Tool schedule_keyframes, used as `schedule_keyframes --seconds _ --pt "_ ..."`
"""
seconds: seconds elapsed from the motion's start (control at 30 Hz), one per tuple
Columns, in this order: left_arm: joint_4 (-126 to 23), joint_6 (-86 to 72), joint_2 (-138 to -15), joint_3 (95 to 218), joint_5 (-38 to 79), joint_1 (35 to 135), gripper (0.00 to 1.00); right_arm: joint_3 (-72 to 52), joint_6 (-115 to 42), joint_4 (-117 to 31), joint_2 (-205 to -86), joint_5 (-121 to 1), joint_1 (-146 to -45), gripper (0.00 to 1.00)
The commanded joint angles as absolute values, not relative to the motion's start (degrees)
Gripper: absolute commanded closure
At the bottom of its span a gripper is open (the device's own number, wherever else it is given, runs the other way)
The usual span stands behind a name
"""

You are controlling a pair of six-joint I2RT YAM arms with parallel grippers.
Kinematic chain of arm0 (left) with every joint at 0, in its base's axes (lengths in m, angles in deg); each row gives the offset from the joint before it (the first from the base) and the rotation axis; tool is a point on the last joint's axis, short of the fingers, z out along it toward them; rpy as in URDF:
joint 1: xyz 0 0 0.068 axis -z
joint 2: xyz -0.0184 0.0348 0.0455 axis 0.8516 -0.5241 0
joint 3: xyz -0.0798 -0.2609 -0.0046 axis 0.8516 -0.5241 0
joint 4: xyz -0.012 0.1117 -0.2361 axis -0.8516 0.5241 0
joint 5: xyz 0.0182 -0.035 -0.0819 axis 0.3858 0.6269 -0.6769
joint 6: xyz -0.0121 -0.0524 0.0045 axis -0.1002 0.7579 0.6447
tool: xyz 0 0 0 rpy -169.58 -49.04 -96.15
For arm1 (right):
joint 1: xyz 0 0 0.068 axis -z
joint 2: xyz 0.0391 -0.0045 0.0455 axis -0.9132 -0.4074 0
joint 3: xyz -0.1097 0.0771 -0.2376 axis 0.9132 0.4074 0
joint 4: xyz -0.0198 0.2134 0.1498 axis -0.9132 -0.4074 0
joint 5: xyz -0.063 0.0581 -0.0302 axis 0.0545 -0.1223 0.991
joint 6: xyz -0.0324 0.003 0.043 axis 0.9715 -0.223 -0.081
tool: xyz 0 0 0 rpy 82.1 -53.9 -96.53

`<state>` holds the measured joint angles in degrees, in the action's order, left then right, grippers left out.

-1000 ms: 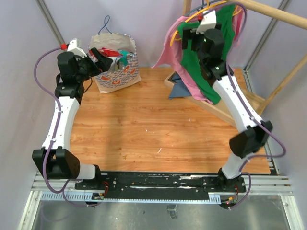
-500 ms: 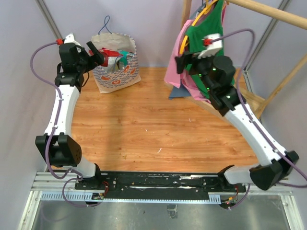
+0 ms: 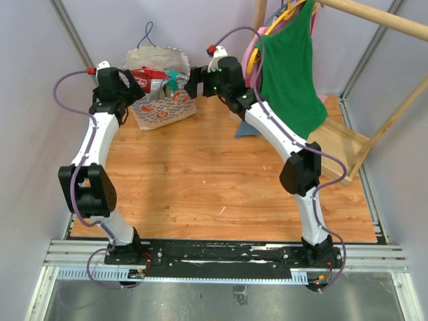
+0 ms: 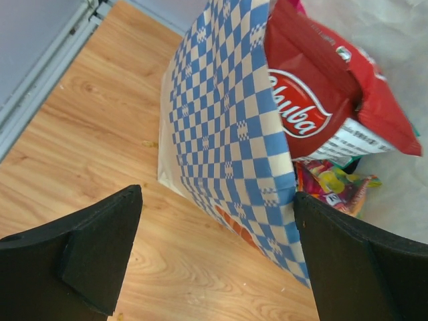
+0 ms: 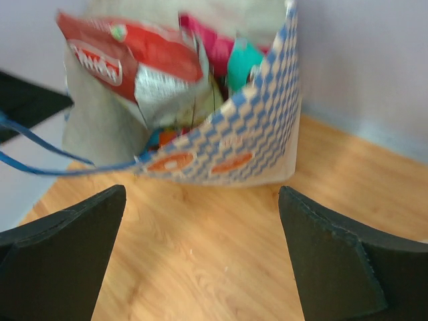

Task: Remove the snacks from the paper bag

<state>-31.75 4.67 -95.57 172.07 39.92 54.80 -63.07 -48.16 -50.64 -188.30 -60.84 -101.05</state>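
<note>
Wide and empty, both jaws flank the blue-checked tan paper carrier bag [image 3: 164, 108] at the far left of the wooden table [image 3: 221, 180]: my left gripper [image 3: 136, 82] at its left wall, my right gripper [image 3: 190, 80] by its right rim. The glossy foil snack packets [image 5: 212, 45] I can see sit inside, so I judge this the approach to a first pick. Next I'd close my left gripper on the bag's left wall, pinching paper, to hold the bag.

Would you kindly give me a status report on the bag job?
Left gripper open at paper bag; right gripper open, facing it. Snacks inside, red packet on top. Nothing blocking.
</note>
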Motion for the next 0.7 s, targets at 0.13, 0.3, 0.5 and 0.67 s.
schedule_keyframes --seconds 0.13,0.3,0.5,0.67 --pt "-34.29 5.35 -104.25 179.30 37.35 54.52 0.00 -53.88 -50.62 -47.70 -184.33 -64.23 -101.98 0.02" --pt "-32.36 4.31 -107.06 183.27 37.64 54.78 0.09 -50.79 -49.52 -48.39 -184.10 -64.06 -101.99 0.01" --pt "-29.36 3.09 -105.99 181.56 36.90 54.79 0.36 -45.85 -48.36 -48.44 -181.13 -61.87 -101.99 0.01" --pt "-30.57 3.42 -101.94 174.60 34.61 54.79 0.57 -37.13 -48.91 -44.26 -174.32 -60.49 -101.99 0.01"
